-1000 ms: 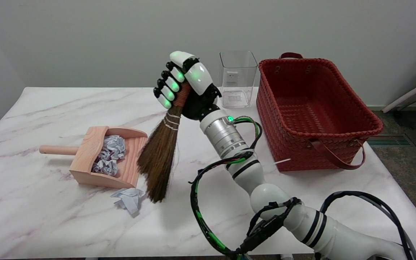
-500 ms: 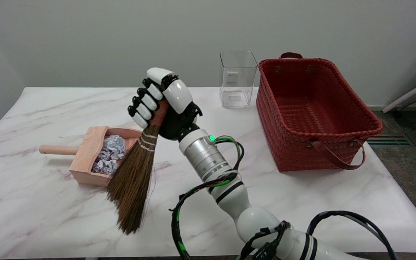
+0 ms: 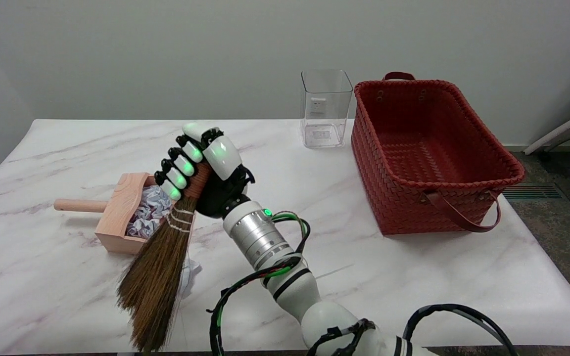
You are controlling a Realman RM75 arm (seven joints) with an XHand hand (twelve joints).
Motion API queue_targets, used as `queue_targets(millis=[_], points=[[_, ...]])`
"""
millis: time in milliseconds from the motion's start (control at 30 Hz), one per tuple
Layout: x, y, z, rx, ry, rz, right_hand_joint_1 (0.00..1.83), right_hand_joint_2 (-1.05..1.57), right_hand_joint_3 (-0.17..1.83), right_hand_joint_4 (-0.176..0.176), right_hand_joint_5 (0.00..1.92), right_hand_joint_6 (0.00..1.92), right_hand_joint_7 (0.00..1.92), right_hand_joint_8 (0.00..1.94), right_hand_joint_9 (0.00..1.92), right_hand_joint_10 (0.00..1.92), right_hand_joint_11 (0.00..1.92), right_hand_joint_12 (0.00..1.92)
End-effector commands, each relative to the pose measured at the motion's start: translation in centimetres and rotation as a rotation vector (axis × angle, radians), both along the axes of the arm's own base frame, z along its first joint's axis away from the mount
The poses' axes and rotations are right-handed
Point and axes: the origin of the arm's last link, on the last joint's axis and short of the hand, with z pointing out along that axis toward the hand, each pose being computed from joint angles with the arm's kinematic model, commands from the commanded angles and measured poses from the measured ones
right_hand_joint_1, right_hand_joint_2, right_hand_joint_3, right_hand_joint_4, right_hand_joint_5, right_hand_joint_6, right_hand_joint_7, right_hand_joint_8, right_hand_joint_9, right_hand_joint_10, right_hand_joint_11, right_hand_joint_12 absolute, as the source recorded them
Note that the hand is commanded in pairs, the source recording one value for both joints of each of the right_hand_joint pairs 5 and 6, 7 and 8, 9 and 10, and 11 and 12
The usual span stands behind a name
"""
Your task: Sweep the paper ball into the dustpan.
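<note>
We see the right hand wrapped tight around the broom handle, bristles slanting down to its left onto the desk. Just right of the bristles, below the hand, a paper ball peeks out on the desk. Left of the hand sits the wooden dustpan, crumpled paper inside. We can read no writing anywhere.

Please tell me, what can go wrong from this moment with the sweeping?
1. The loose paper ball lies mostly hidden behind the broom, so the stroke may be hard to aim.
2. The dustpan already holds crumpled paper; a hard push might spill it or shift the pan.
3. The right hand grips only the handle top, so the broom might twist.
</note>
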Motion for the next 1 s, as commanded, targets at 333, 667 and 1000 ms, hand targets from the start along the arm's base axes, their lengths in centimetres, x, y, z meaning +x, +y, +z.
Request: queue_targets(millis=[333, 667, 1000], points=[[-6.9, -1.4, 2.7, -0.035, 0.03, -0.172, 0.76, 1.27, 1.09, 0.0, 1.92, 1.92, 1.92, 1.92, 1.92, 1.92, 1.8, 1.8], [-6.5, -1.4, 4.9, -0.098, 0.034, -0.141, 0.74, 1.34, 1.06, 0.0, 1.92, 1.92, 1.92, 1.92, 1.92, 1.92, 1.8, 1.8], [-4.7, -1.4, 9.6, -0.183, 0.086, -0.046, 0.7, 1.45, 1.03, 0.0, 1.92, 1.92, 1.92, 1.92, 1.92, 1.92, 1.82, 1.82]])
